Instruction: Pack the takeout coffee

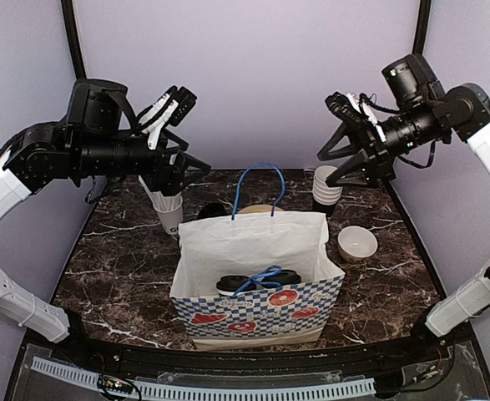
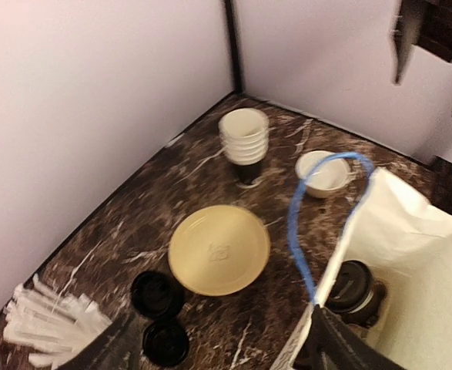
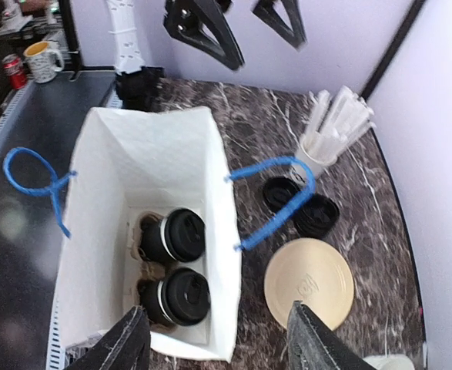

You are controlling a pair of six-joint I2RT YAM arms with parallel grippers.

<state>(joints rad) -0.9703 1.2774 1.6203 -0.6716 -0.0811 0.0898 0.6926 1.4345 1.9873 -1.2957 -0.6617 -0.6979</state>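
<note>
Two takeout coffee cups (image 3: 181, 233) (image 1: 236, 284) with black lids stand upright in a cardboard carrier at the bottom of a white paper bag (image 3: 148, 162) (image 1: 253, 230). The bag has a blue checked front and blue cord handles. In the left wrist view one lidded cup (image 2: 354, 287) shows past the bag's rim (image 2: 418, 231). My left gripper (image 1: 178, 171) (image 2: 226, 351) hangs open and empty, high above the table behind the bag's left side. On the right, my right gripper (image 1: 351, 163) (image 3: 216, 339) is also raised, open and holding nothing.
Behind the bag lie a tan round plate (image 2: 219, 249) (image 3: 309, 281) and two loose black lids (image 2: 158, 294) (image 3: 299, 204). A white cup of straws (image 1: 169, 209) (image 3: 329, 131) stands back left. A stack of cups (image 1: 326, 188) (image 2: 244, 142) and a small white bowl (image 1: 357, 242) sit back right.
</note>
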